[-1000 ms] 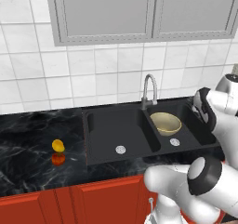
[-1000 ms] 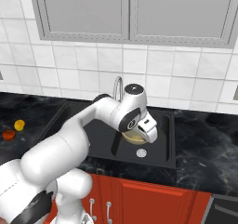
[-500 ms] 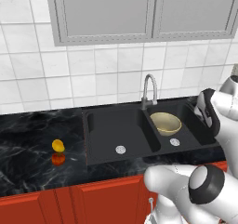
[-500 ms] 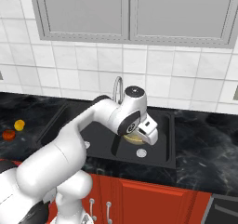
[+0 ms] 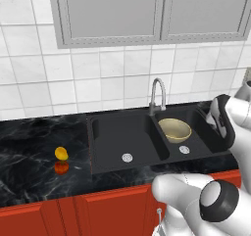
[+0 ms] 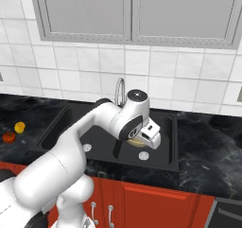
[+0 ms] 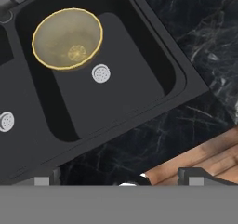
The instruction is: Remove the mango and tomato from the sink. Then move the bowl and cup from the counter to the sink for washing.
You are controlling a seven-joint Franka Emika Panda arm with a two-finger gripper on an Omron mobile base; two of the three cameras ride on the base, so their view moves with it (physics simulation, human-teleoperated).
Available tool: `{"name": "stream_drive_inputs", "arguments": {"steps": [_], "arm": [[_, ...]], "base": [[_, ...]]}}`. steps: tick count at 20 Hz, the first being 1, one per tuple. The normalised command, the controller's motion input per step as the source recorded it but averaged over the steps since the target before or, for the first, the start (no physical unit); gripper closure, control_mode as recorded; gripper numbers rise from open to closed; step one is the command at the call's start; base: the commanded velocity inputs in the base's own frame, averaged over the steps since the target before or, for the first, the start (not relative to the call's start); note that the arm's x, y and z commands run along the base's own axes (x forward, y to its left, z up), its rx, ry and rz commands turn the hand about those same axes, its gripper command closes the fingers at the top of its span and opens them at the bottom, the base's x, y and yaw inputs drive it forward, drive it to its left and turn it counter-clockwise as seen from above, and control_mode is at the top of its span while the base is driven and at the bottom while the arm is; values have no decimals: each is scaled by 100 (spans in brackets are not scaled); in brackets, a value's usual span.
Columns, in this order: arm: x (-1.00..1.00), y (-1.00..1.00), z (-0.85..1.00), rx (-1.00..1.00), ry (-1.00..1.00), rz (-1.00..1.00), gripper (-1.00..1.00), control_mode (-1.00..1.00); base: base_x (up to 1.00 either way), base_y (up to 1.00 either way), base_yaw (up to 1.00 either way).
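The tan-yellow bowl point(image 5: 175, 129) point(image 7: 67, 38) rests in the right basin of the black sink point(image 5: 122, 137) point(image 6: 101, 137) point(image 7: 139, 69), beside the drain. My gripper point(image 5: 223, 125) point(image 6: 152, 136) point(image 7: 120, 177) hovers open and empty above the right basin's front right corner, clear of the bowl. In the right base view the hand covers most of the bowl point(image 6: 137, 142). On the counter left of the sink lie the yellow-orange mango point(image 5: 61, 153) point(image 6: 19, 127) and, just in front of it, the red tomato point(image 5: 61, 167) point(image 6: 9, 137). The cup is out of view.
A curved silver faucet point(image 5: 156, 90) point(image 6: 119, 90) rises behind the divider between the basins. Dark marble counter point(image 5: 29, 181) point(image 7: 200, 32) runs on both sides of the sink. Grey wall cabinets point(image 5: 147, 10) hang above; red cabinet fronts point(image 6: 151, 198) lie below.
My hand has drifted a little to the right and toward the counter's front edge, away from the bowl. The bowl, mango and tomato have stayed put.
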Motion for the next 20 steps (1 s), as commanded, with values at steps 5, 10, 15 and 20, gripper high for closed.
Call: {"name": "stream_drive_inputs", "arguments": {"steps": [5, 10, 15, 20], "arm": [[-8, 1, 0, -1, 1, 3, -100, -100], [0, 0, 0, 1, 0, 0, -100, -100], [0, 0, 0, 0, 0, 0, -100, -100], [0, 0, 0, 0, 0, 0, -100, -100]], "base": [[0, 0, 0], [0, 0, 0], [0, 0, 0], [0, 0, 0]]}}
